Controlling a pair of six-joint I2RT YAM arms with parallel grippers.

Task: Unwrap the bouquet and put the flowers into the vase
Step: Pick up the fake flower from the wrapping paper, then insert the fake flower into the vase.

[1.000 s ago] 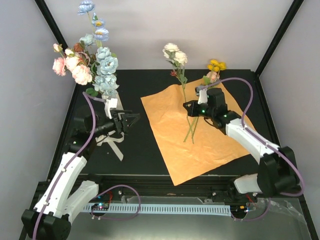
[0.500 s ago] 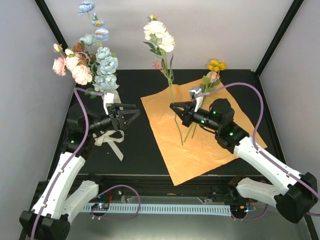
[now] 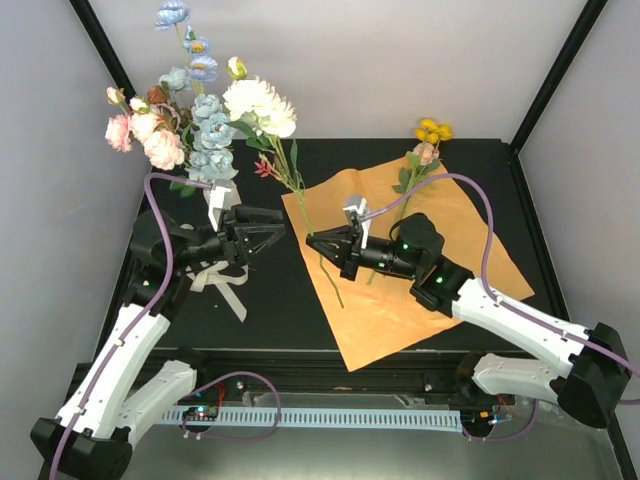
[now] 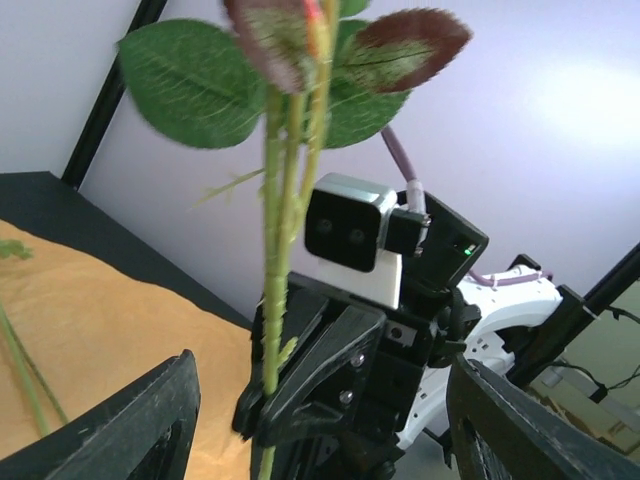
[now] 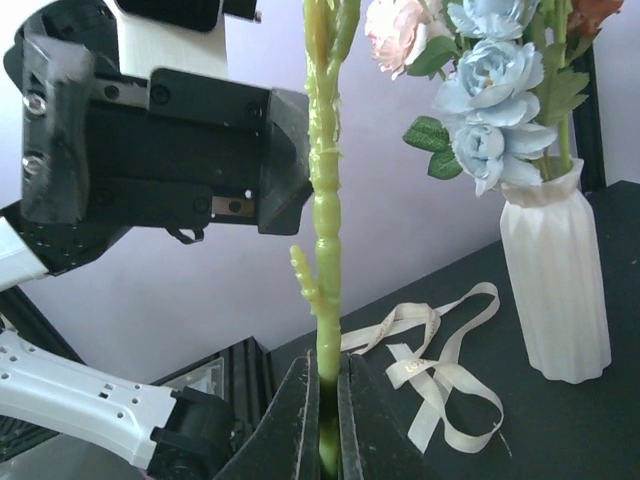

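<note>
1. The cream-flowered stem (image 3: 293, 185) hangs tilted over the worktop (image 3: 280, 310) between the arms, with its blooms close to the vase (image 3: 221, 200), which holds pink and blue flowers (image 3: 190, 130).
2. The right jaws are clamped low on the stem. The left jaws stand open just short of it, touching nothing.
3. It looks light, top-heavy and springy, so it may swivel in a pinch.
4. The best hold seems to be the bare stem below the leaves, never the soft blooms.
5. A yellow sprig (image 3: 432, 132) lies on the orange paper (image 3: 400, 300).
</note>
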